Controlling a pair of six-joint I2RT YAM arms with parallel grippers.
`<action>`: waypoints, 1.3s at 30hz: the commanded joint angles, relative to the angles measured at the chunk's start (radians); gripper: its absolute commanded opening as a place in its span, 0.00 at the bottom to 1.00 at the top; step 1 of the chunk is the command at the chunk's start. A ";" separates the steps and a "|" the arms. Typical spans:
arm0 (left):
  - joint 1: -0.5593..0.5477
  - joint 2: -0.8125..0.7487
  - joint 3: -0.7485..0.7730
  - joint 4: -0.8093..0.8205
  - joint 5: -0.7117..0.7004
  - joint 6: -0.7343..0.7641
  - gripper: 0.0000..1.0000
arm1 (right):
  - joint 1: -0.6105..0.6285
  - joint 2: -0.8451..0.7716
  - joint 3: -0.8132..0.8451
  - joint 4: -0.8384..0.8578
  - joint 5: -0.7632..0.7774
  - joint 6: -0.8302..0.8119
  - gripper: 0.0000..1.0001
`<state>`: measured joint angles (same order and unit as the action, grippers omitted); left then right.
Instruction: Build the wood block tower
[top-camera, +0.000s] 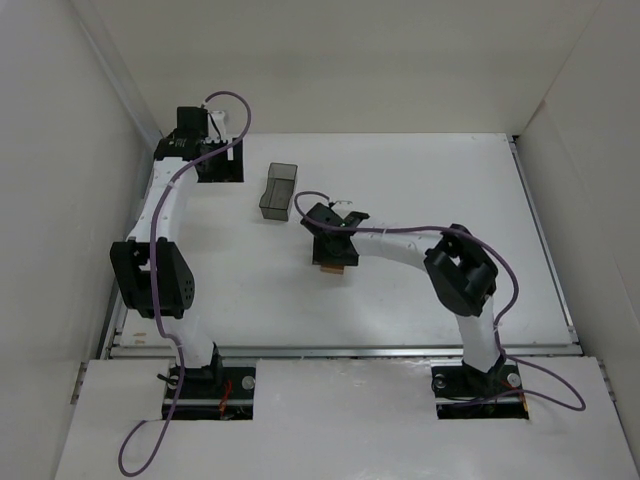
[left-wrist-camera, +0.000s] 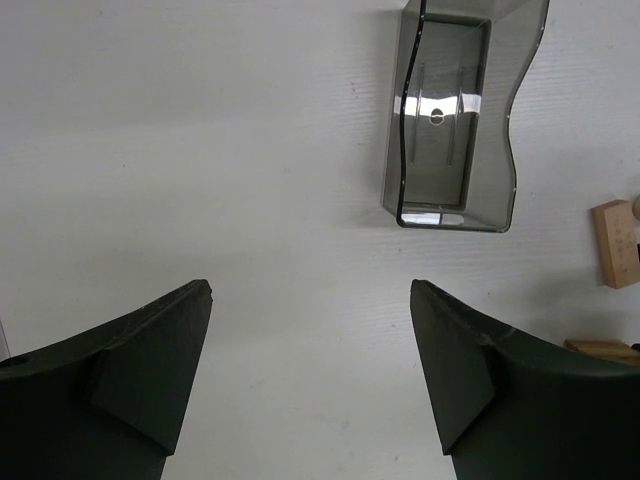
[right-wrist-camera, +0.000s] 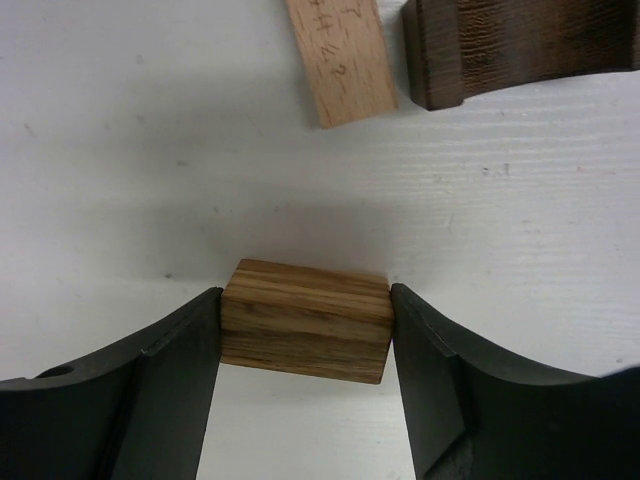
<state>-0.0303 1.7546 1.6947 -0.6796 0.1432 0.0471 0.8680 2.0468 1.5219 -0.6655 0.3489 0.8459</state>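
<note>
Block (right-wrist-camera: 305, 335) of striped wood sits on worktop (right-wrist-camera: 120, 150) w/ right tool (right-wrist-camera: 305, 300) pinching both its sides, prob. to lift it level for stacking nr pale block (right-wrist-camera: 340, 60); left tool (left-wrist-camera: 310, 300) gapes wide, empty, by grey bin (left-wrist-camera: 450, 120).

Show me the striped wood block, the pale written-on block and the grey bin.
striped wood block (right-wrist-camera: 305, 320): right wrist view, face centre
pale written-on block (right-wrist-camera: 340, 60): right wrist view, face centre
grey bin (left-wrist-camera: 501, 140): left wrist view, right wall

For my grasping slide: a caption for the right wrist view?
Right gripper, jaws touching both sides of a striped block; a paler block and a dark piece lie beyond.
</note>
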 joint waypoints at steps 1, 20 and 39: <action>0.007 -0.024 0.037 -0.015 0.009 0.004 0.78 | -0.017 -0.050 -0.046 0.055 -0.013 -0.071 0.45; 0.007 -0.024 0.059 -0.024 -0.024 0.004 0.78 | -0.096 -0.097 -0.167 0.181 -0.054 -0.237 0.69; 0.007 -0.006 0.048 -0.024 -0.033 0.013 0.79 | -0.096 -0.299 -0.143 0.113 -0.028 -0.245 0.94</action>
<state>-0.0303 1.7550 1.7176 -0.7078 0.1188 0.0517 0.7670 1.8515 1.3407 -0.5312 0.2749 0.6170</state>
